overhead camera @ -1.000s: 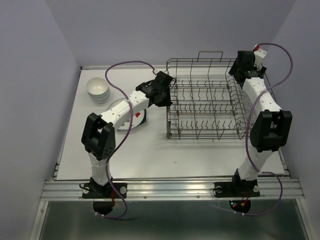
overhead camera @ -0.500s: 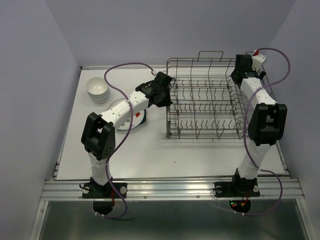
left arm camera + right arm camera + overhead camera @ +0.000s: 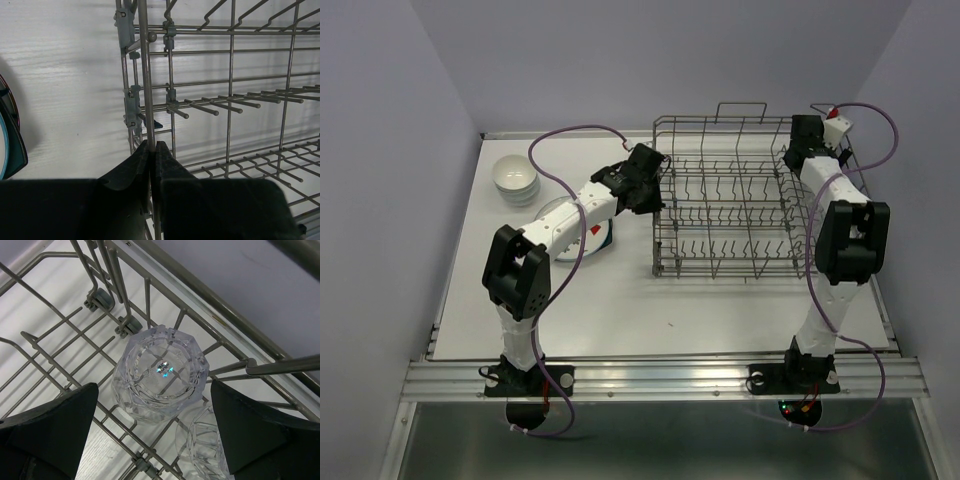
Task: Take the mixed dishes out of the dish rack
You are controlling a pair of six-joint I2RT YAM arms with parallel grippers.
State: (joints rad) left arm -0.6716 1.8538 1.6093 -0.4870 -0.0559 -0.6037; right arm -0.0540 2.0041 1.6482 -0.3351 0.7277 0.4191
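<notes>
Two pincers are attending the dish rack (image 3: 730, 200), which is standing on the right half of the white bench (image 3: 620, 300). The left pincer (image 3: 150, 146) is pinching the top rail of the rack's left wall, its fingers drawn together with only that rail between them. The right pincer (image 3: 154, 390) is hovering over the rack's far right corner, its fingers spread wide and holding nothing. A faceted glass tumbler (image 3: 160, 372) is sitting among the tines directly beneath the gap, and a second tumbler (image 3: 205, 445) is sitting just beside it. Outside the rack, stacked white bowls (image 3: 515, 178) are resting near the bench's far left corner. The teal plate (image 3: 607, 238) and strawberry plate (image 3: 563, 212) are lying overlapped left of the rack, partly hidden by the left arm.
</notes>
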